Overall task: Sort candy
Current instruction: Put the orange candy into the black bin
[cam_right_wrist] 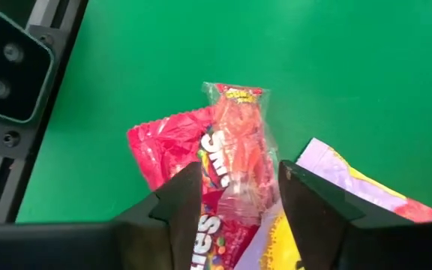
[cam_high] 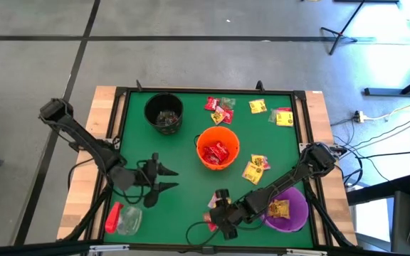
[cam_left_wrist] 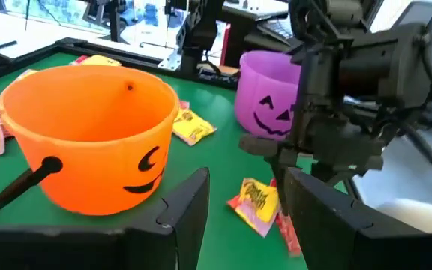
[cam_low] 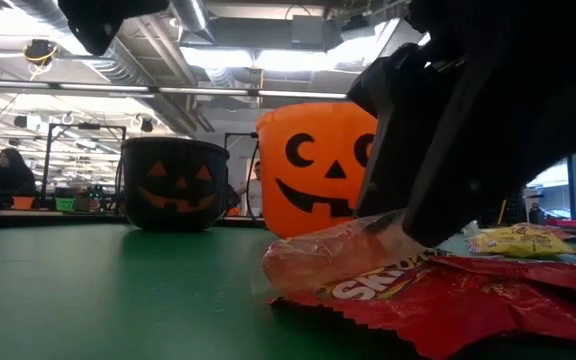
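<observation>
Near the table's front edge we see the right gripper [cam_right_wrist: 238, 199] low over a small heap of candy [cam_right_wrist: 231, 161], its fingers straddling a clear-wrapped reddish packet without pinching it. That packet's long axis runs straight away from the wrist, lying over a red packet with a yellow one beside. The orange bucket [cam_high: 218, 147] holds red packets, the purple bucket [cam_high: 287, 210] a yellow one, the black bucket [cam_high: 164, 112] something dark. The left gripper [cam_high: 171, 178] hovers open, left of the orange bucket.

Open green mat [cam_high: 184, 153] lies at nine o'clock of the orange bucket [cam_high: 218, 147]; candy [cam_high: 256, 169] crowds its four o'clock.
</observation>
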You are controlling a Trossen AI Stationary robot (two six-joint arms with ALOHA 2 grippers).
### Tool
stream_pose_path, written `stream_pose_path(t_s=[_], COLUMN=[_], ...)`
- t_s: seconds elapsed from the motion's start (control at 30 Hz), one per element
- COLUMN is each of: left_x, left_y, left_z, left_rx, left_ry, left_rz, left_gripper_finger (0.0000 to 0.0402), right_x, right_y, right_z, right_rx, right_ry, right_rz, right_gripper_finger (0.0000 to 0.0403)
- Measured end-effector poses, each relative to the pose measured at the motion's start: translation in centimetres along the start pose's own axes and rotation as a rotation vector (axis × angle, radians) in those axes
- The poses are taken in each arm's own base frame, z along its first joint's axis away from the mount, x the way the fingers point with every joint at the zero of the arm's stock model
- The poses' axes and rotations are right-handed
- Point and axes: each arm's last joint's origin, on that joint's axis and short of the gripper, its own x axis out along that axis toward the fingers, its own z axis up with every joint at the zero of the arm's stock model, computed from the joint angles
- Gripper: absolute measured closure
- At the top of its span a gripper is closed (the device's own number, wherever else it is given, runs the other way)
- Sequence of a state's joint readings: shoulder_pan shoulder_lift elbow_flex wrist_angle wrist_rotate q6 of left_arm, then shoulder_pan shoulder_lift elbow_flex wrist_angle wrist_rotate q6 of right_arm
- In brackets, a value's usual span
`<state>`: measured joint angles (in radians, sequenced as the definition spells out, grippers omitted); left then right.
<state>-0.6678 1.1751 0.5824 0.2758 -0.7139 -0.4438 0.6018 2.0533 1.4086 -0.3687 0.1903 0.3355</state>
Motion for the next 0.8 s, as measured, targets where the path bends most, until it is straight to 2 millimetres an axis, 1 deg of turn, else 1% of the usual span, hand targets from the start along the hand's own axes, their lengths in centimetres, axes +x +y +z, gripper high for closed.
stream_pose_path(t_s=[0.13, 0.4, 0.43, 0.6, 0.8], left_x=[0.0, 0.0, 0.0, 0.0, 0.0], left_y=[-0.1, -0.3, -0.3, -0.3, -0.3], left_z=[0.2, 0.5, 0.5, 0.5, 0.4], left_rx=[-0.02, -0.063, -0.065, -0.067, -0.062], left_ry=[-0.021, -0.048, -0.048, -0.049, -0.046], left_rz=[-0.011, -0.028, -0.028, -0.026, -0.024], left_gripper_finger=[0.0232, 0.0232, 0.0232, 0.0232, 0.0232], right_x=[0.1, 0.4, 0.4, 0.3, -0.7], right_y=[-0.1, -0.3, -0.3, -0.5, -0.4], right_z=[-0.2, -0.9, -0.9, -0.7, 1.2], right_rx=[0.0, 0.021, 0.022, 0.03, 0.007], right_ry=[-0.003, 0.022, 0.018, -0.028, -0.107], right_rz=[-0.023, -0.038, -0.041, -0.143, -0.205], right_gripper_finger=[0.0275, 0.039, 0.0396, 0.04, 0.0401])
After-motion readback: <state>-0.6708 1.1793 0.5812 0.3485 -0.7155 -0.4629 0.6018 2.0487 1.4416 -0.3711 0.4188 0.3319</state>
